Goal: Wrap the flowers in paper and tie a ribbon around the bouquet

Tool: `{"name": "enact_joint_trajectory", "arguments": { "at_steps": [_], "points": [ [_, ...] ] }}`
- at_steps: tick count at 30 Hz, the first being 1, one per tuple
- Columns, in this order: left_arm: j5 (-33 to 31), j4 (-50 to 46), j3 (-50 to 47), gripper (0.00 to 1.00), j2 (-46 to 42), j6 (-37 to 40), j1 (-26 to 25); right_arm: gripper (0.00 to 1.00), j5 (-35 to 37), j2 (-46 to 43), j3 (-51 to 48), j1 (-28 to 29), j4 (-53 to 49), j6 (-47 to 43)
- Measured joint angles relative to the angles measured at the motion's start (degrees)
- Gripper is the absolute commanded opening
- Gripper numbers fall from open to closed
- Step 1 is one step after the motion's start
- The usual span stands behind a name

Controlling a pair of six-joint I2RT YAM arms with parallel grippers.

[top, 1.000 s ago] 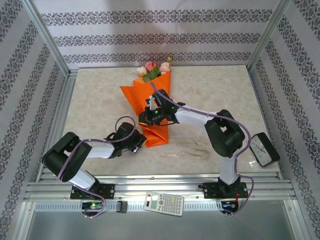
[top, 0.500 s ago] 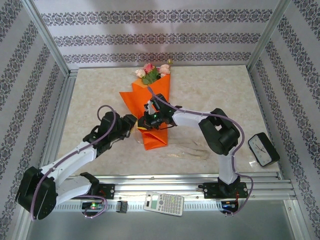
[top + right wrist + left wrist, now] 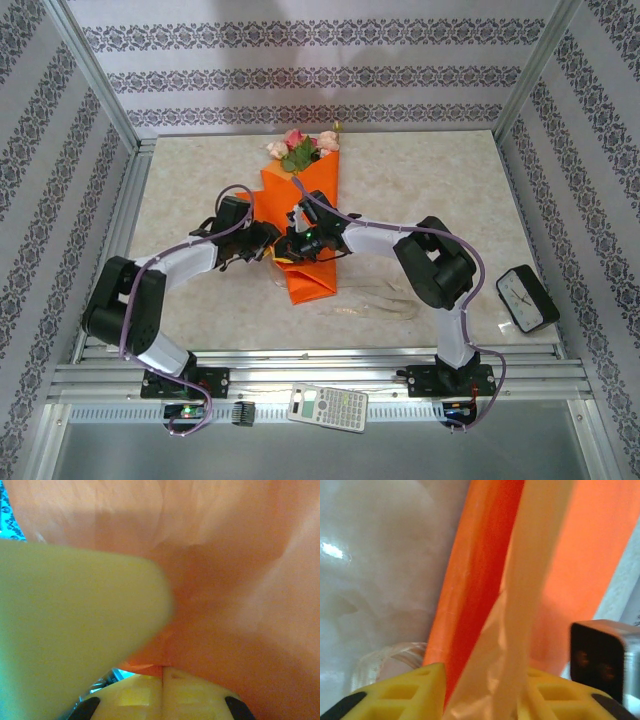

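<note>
1. Table (image 3: 180, 200): pale marbled top, bears everything below.
2. Bouquet (image 3: 310, 195): orange cone lying mid-table, wide end far, narrow end toward the arm bases.
3. Right gripper (image 3: 291, 246): on the cone's middle, jaws closed, seemingly pinching a fold of paper (image 3: 225, 580).
4. Left gripper (image 3: 264, 247): just beside the cone's left edge. The paper's edge sits between its fingers; whether it is clamped cannot be told.
5. Flowers (image 3: 300, 148): pink and cream heads at the wide end.
6. Ribbon (image 3: 520, 595): pale strand lying on the table beside the paper.

Handling, judged: wrapping in hand. Draw the paper's edge over gently while the right pinch steadies the cone, since thin paper may tear.
</note>
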Motion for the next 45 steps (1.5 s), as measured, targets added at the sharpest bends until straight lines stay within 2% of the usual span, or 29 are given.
{"name": "enact_joint_trajectory", "arguments": {
  "at_steps": [2,5,9,16,21,34,42,45],
  "points": [
    [0.11,-0.61,-0.09,0.01,0.90,1.38,0.02,0.21,0.00,0.00,0.00,0.00,-0.92,-0.22],
    [-0.59,-2.23,0.20,0.00,1.73,4.57,0.68,0.42,0.55,-0.13,-0.22,0.00,-3.13,-0.74],
    [-1.31,-4.55,0.85,0.00,3.63,8.81,0.74,0.52,2.19,-3.69,-2.78,-0.44,-4.31,-1.33],
    [-3.28,-8.55,2.58,0.00,5.22,14.10,0.98,0.52,2.62,-18.47,-12.70,-6.54,-4.72,-2.62],
    [-4.39,-10.12,3.21,0.00,5.49,16.11,1.14,0.52,2.67,-19.78,-21.31,-12.00,-4.46,-4.31],
    [-6.08,-13.07,4.20,0.00,7.61,18.99,1.49,0.54,0.87,-17.79,-27.12,-10.25,-3.91,-7.37],
    [-6.12,-13.00,4.28,0.00,7.67,18.95,1.49,0.46,-0.33,-15.17,-26.60,-7.85,-0.94,-6.99],
    [-5.99,-13.03,4.24,0.00,6.62,18.32,1.51,0.51,-0.42,-14.51,-26.03,-7.56,-0.13,-6.12]
  ]
}}
